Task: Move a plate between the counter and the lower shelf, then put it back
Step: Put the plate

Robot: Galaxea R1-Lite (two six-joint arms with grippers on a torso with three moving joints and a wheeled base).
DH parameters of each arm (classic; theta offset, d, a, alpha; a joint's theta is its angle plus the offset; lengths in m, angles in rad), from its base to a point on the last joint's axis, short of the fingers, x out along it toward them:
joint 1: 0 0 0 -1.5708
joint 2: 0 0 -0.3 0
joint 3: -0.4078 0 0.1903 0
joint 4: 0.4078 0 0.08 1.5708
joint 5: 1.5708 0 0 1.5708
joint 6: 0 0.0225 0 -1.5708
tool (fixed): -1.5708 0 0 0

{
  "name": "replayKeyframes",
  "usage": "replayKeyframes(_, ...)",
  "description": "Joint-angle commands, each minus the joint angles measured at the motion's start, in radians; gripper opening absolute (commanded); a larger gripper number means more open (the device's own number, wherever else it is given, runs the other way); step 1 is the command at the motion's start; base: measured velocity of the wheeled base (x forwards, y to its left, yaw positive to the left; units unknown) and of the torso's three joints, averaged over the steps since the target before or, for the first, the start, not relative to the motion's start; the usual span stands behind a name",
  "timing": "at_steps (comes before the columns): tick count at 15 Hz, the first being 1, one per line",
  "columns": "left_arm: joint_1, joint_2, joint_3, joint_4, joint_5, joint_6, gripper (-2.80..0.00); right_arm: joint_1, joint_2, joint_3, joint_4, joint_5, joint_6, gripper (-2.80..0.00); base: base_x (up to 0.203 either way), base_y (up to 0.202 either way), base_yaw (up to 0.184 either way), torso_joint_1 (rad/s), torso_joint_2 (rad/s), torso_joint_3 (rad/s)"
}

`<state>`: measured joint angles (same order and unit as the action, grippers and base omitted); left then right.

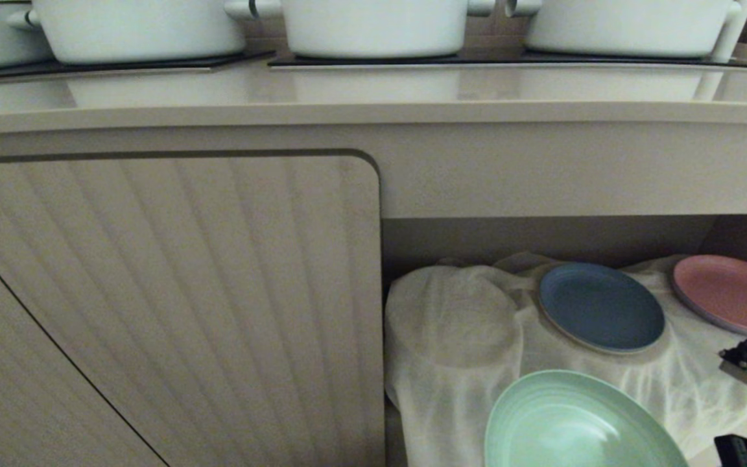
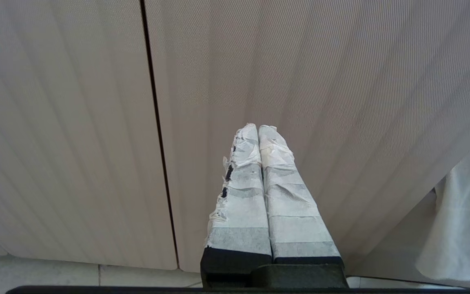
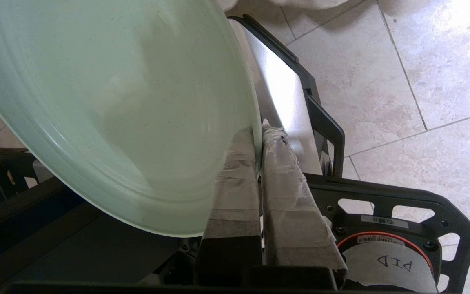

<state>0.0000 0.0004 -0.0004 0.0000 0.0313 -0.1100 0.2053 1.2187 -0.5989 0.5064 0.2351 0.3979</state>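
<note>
The counter (image 1: pixel 373 97) is seen along the top, with four white pots (image 1: pixel 373 26) at its back edge and no plate on it. Below it, the lower shelf (image 1: pixel 607 233) is covered by a white cloth (image 1: pixel 458 337), where a dark blue plate (image 1: pixel 600 306) and a pink plate (image 1: pixel 733 293) are left lying. The plate (image 1: pixel 574 421) is held up by its rim, in front of the shelf's front edge, pinched tight by the right gripper (image 3: pixel 258 132). It is judged to be between places, not yet set down. The left gripper (image 2: pixel 258 130) is parked by the cupboard door (image 1: pixel 166 292), fingers pressed together on nothing

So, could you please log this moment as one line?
right gripper: shut on plate rim, tilted, off cloth | left gripper: shut, idle at cabinet door
</note>
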Motion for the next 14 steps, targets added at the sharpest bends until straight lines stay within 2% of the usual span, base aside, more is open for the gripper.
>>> replayKeyframes(1,0.000,0.000,0.000,0.000,0.000,0.000,-2.80,0.000,-0.001,0.001,0.003,0.001,0.002,-2.80,0.000,0.000,0.000,0.000,0.00,0.000)
replayKeyframes(14,0.000,0.000,0.000,0.000,-0.001,0.000,-2.80,0.000,-0.007,0.007,0.003,0.006,0.007,-2.80,0.000,0.000,0.000,0.000,0.00,0.000)
